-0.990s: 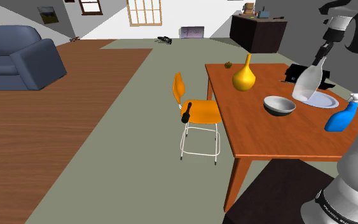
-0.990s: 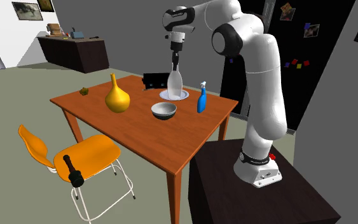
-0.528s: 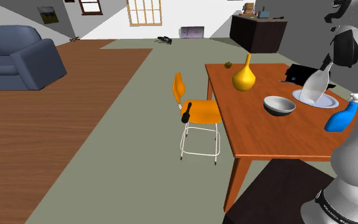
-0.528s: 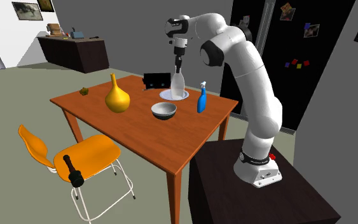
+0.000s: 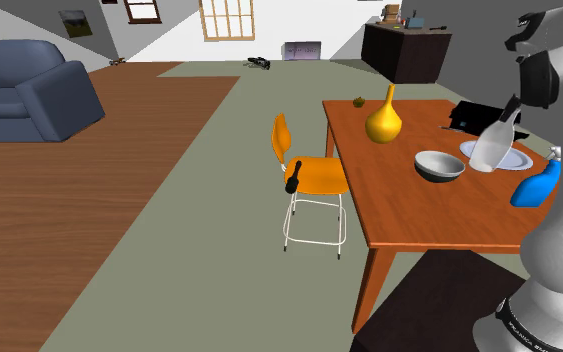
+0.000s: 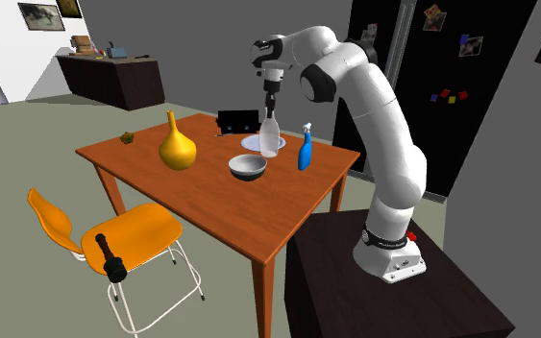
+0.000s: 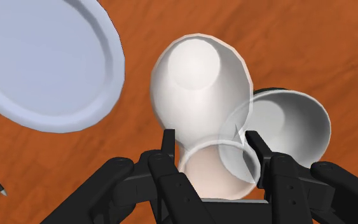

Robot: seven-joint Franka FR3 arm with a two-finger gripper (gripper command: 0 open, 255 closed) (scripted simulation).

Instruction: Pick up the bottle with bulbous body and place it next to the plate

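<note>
Pale-blue round plate (image 7: 44, 63) lies beside the translucent white bulbous bottle (image 7: 199, 83), poised over the orange-brown table (image 7: 311, 38) between that plate and a grey bowl (image 7: 292, 124). My black gripper (image 7: 213, 145) has its fingers clamped on the narrow neck. I judge the bottle smooth, bottom-heavy and probably fragile.

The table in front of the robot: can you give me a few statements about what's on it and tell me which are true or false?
1. The gripper clasps the bulbous white bottle by its neck. True.
2. The yellow vase lies tipped over on the table. False: the vase stands upright.
3. A blue spray bottle stands on the table. True.
4. The grey bowl sits on the orange chair. False: the bowl is on the table; a small black object lies on the chair seat.
5. The bottle is on the plate. False: it is held beside the plate, between it and the bowl.
</note>
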